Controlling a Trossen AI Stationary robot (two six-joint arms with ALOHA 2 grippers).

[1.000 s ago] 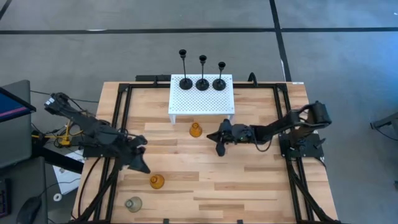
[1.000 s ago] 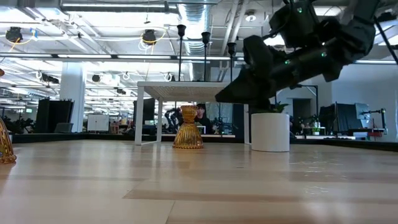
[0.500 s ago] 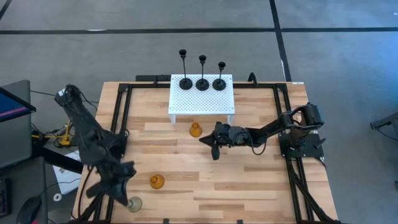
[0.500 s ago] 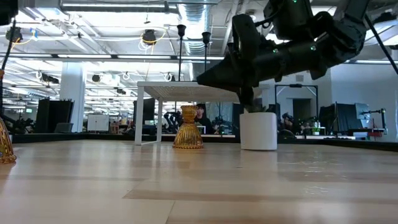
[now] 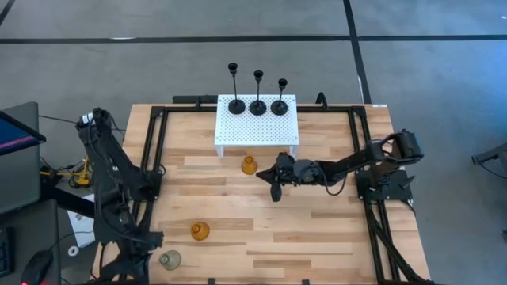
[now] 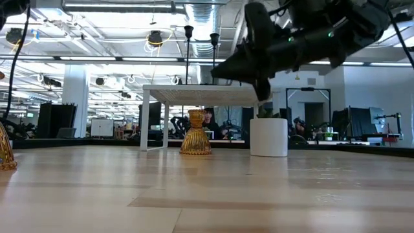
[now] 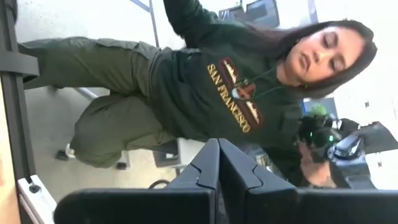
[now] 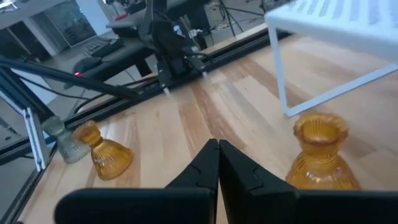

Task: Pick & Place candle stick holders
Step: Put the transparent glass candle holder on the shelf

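My left claw [image 7: 217, 163] has swung back to the table's near-left corner, shut and empty, while my right claw [image 5: 275, 188], also shut and empty, hovers just beside the amber holder [image 5: 249, 165] below the white shelf [image 5: 257, 127], nothing picked up yet.

We see a pale wood table [image 5: 317, 237] with plank striping and a black frame [image 5: 154, 150]. At its 12 o'clock edge stands a white perforated shelf [image 5: 257, 127], dotted with a regular hole pattern. On it are three black candlestick holders [image 5: 257, 103]. At the table centre, an amber ribbed glass holder [image 5: 249, 165] shows vertical fluting. At 7 o'clock sits a second amber holder [image 5: 200, 231], with a pale grey glass holder [image 5: 169, 259] beside it. Both arms [image 5: 333, 169] are black. The pot [image 6: 268, 136] is white. The person's sweatshirt [image 7: 224, 93] is dark green with yellow lettering.
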